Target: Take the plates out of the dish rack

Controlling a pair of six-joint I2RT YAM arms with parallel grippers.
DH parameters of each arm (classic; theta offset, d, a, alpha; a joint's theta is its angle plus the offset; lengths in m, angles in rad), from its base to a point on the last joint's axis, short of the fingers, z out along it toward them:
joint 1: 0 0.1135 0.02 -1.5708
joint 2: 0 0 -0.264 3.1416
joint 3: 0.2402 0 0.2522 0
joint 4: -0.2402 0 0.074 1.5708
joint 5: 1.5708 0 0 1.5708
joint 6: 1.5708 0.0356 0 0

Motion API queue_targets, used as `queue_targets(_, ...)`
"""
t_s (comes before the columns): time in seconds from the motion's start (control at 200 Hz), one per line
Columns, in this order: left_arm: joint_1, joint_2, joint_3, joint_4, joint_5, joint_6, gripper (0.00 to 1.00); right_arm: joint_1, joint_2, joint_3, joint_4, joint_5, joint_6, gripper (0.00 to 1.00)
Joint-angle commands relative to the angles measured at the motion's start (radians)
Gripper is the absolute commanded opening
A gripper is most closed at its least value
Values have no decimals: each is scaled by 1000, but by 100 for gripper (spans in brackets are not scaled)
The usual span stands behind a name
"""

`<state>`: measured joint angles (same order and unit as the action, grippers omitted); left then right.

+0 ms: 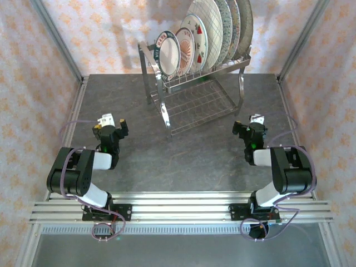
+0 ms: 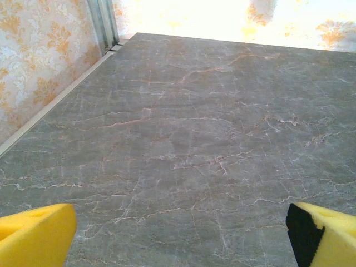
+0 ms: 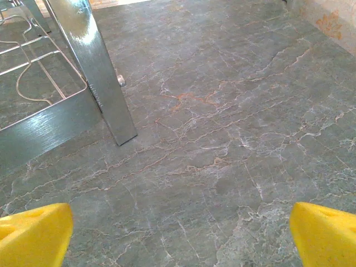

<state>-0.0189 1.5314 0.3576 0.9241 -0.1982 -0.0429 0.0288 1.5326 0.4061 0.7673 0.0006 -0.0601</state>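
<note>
**Plates [image 1: 206, 33], round and standing on edge, in shiny silver wire dish rack [image 1: 194, 89]; both claws spread**

Small white ones with printed rims stand in front and larger ones behind, all in the rack's upper tier at the far middle of the grey marbled table [image 1: 183, 161]. The left gripper [image 1: 114, 122] and right gripper [image 1: 248, 123] hover low nearer the arms' bases, yellow fingers [image 2: 33, 233] wide apart, gripping nothing.

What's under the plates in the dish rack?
Below the plates is the lower wire shelf, nothing visible on it, grey table showing through. Its back part is covered by the top shelf and plates, so I can't tell there.
</note>
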Motion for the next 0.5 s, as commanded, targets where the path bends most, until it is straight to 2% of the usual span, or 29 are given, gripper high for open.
queue_targets(0.0, 0, 0, 7, 6, -32, 20, 99, -7, -10, 16, 7, 23, 12, 99)
queue_targets(0.495, -1, 1, 11, 0, -20, 26, 99, -7, -10, 16, 7, 22, 12, 99)
